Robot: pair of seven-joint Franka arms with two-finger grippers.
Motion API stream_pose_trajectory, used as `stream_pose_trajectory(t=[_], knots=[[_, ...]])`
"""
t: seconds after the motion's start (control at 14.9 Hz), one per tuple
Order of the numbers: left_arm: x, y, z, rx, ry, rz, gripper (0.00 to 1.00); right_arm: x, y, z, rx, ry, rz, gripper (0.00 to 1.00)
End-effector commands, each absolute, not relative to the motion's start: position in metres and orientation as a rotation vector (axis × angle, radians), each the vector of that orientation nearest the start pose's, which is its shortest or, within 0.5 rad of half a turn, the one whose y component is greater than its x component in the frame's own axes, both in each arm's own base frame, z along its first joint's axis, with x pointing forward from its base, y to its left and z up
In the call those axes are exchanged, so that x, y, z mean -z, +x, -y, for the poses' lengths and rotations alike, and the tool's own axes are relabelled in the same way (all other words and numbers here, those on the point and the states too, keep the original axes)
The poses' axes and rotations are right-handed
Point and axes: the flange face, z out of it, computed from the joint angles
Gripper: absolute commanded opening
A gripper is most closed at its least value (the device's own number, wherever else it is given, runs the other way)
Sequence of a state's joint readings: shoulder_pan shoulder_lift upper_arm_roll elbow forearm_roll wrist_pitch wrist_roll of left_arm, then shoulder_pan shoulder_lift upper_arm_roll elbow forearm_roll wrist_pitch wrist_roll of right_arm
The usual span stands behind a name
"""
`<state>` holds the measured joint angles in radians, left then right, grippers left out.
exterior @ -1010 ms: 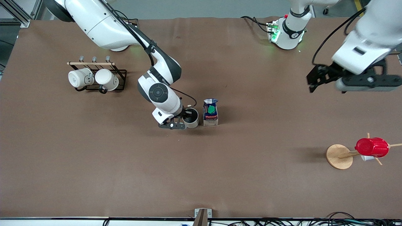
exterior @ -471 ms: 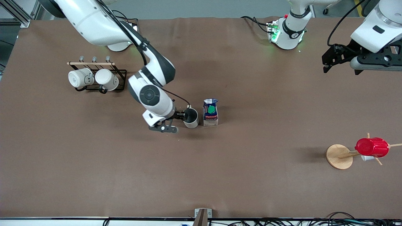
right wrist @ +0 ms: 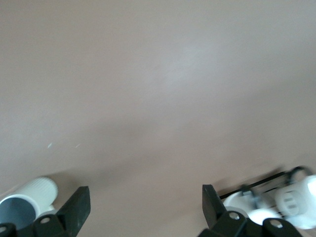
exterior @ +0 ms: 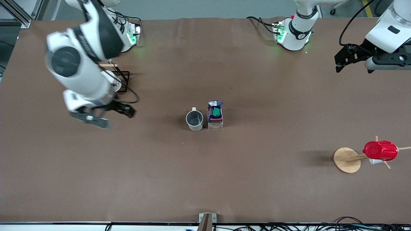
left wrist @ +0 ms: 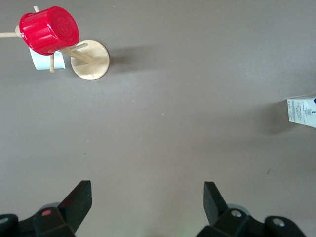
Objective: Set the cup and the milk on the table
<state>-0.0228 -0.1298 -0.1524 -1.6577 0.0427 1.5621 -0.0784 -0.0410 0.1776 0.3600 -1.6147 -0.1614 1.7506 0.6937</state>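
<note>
The cup stands upright on the table, its dark inside facing up and nothing holding it. The milk stands right beside it, toward the left arm's end. My right gripper is open and empty, in the air beside the mug rack, well clear of the cup. In the right wrist view the gripper has its fingers wide apart, with the cup at the frame's edge. My left gripper is open and empty over the table near its own end. It also shows open in the left wrist view, with the milk's edge in sight.
A black wire mug rack with white mugs stands under my right arm, mostly hidden by it. A red ribbed cup hangs on a wooden peg stand near the left arm's end, nearer the front camera.
My right gripper has let go of the cup and swung up and away toward the right arm's end. The left gripper has drawn back toward its own end. Cup and milk stay put.
</note>
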Motion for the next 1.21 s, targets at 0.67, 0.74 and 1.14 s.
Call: stream_pose_trajectory(t=[0.67, 0.74, 1.14], knots=[[-0.652, 0.517, 0.088, 0.098, -3.099, -0.151, 1.00, -0.662, 0.545, 0.036, 0.062, -3.165, -0.210, 1.00], [-0.652, 0.521, 0.087, 0.098, -3.099, -0.151, 1.00, -0.659, 0.543, 0.037, 0.024, -3.167, -0.184, 1.00], [-0.659, 0.522, 0.087, 0.115, -3.100, -0.146, 1.00, -0.660, 0.543, 0.032, 0.026, -3.167, -0.157, 1.00]])
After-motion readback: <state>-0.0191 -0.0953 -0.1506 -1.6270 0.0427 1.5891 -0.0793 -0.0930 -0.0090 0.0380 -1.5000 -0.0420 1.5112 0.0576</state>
